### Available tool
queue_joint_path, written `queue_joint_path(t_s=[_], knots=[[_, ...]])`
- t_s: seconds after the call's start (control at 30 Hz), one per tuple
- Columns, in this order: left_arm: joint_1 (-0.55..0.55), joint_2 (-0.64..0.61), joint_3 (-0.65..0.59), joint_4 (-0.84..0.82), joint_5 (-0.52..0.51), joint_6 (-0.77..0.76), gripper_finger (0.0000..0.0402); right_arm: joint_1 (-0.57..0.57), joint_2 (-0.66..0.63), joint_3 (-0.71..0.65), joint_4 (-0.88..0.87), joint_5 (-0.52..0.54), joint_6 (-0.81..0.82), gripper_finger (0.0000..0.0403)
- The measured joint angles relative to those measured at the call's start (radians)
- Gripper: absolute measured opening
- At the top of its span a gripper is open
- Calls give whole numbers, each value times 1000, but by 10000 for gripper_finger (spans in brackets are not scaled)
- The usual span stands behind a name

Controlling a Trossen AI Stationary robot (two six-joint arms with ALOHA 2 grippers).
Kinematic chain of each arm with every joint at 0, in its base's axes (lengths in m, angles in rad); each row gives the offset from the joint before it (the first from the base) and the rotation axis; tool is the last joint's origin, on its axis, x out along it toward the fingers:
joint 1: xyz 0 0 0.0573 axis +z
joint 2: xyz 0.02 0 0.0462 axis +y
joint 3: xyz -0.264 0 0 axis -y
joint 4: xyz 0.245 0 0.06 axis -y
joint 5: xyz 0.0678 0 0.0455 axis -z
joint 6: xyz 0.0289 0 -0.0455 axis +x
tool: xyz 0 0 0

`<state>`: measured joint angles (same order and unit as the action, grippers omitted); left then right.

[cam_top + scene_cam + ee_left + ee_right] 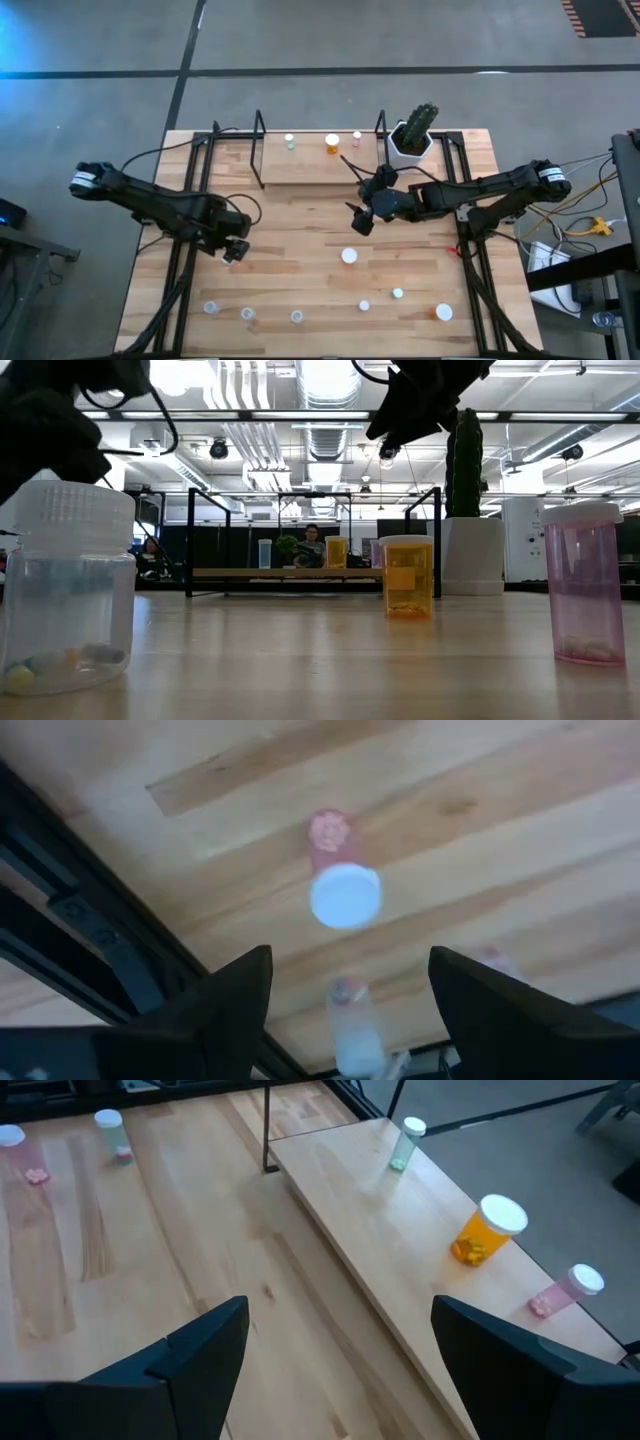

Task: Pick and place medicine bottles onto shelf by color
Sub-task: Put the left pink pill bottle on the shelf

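The shelf [300, 165] stands at the table's far side with three medicine bottles on it: greenish [406, 1142], orange [485, 1228] and pinkish [565, 1290]. Several more white-capped bottles stand along the near side, among them one at the middle [349, 256] and an orange one [443, 312]. My left gripper [232, 250] hangs open over the near left part, pointing steeply down; a pinkish bottle [340, 880] shows beyond its fingers, untouched. My right gripper [362, 215] is open in the air, in front of the shelf, holding nothing.
A white pot with a cactus [412, 138] stands at the shelf's right end. Black wire uprights [260, 150] rise at the shelf's ends. Black frame bars [185, 250] run along the table's left and right sides. Bare wood lies between the shelf and the near bottles.
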<state>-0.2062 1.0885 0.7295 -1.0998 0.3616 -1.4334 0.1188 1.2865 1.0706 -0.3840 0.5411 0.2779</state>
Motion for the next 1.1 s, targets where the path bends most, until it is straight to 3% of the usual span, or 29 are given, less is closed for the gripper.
queue_joint_path(t_s=[0.4,0.87,1.1], knots=[[0,133,-30,49,-29,52,246,0,0,1,0,0,2,304],[0,179,-30,99,-27,83,151,0,0,2,0,1,12,304],[0,168,-15,99,-26,85,123,0,0,2,0,1,12,304]])
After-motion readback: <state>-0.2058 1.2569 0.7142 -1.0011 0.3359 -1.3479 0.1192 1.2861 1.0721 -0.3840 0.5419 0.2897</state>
